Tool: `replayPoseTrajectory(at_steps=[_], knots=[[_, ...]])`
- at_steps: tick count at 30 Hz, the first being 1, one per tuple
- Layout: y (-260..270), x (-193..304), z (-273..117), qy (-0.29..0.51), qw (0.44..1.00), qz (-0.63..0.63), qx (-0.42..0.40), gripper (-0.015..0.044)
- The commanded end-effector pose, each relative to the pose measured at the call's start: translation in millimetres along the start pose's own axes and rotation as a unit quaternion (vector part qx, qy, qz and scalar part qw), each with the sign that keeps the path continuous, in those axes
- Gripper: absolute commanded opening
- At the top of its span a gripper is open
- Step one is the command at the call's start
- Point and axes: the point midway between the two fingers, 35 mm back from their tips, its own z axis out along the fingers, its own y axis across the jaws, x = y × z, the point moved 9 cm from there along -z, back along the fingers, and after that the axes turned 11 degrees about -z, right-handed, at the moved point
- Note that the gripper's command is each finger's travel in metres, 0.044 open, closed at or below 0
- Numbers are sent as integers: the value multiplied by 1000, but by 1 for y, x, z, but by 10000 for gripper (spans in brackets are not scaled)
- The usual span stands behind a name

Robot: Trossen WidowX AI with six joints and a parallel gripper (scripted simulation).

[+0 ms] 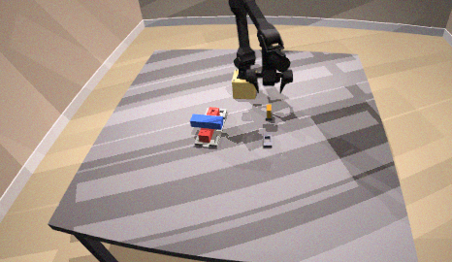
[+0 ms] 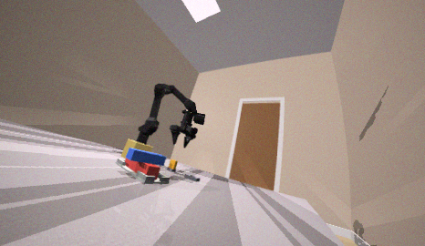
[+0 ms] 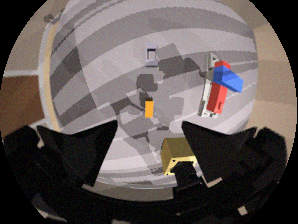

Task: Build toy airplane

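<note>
Toy airplane parts stand together on the tabletop [image 1: 160,182] [image 2: 91,199] [image 3: 115,30]: the red fuselage [image 1: 205,135] [image 2: 149,169] [image 3: 217,97] lies in the pale jig [image 1: 213,143] [image 2: 148,179] [image 3: 204,100], and the blue wing [image 1: 207,121] [image 2: 146,156] [image 3: 228,79] lies crosswise on top of it. I can read no writing on any of it. Right of them in the top view, my black arm [image 1: 243,37] [image 2: 156,105] rises beside a yellow block [image 1: 243,89] [image 2: 132,148] [image 3: 176,150], bends over at its elbow and points downward. My pincer [image 1: 270,89] [image 2: 181,145] [image 3: 150,124] hangs above the tabletop, spread about as wide as it goes, with nothing between its fingers. Near it, the small orange piece [image 1: 269,112] [image 2: 173,165] [image 3: 149,108] stands upright, apart from the fuselage; a small grey holder [image 1: 268,141] [image 2: 191,177] [image 3: 152,56] sits nearby.
</note>
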Motion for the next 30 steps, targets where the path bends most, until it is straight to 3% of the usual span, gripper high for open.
replayPoseTrajectory(at_steps=[1,10,30], knots=[[1,2,31,4,1000,6,1,440],[0,5,65,4,1000,6,1,440],[0,4,94,4,1000,6,1,440]])
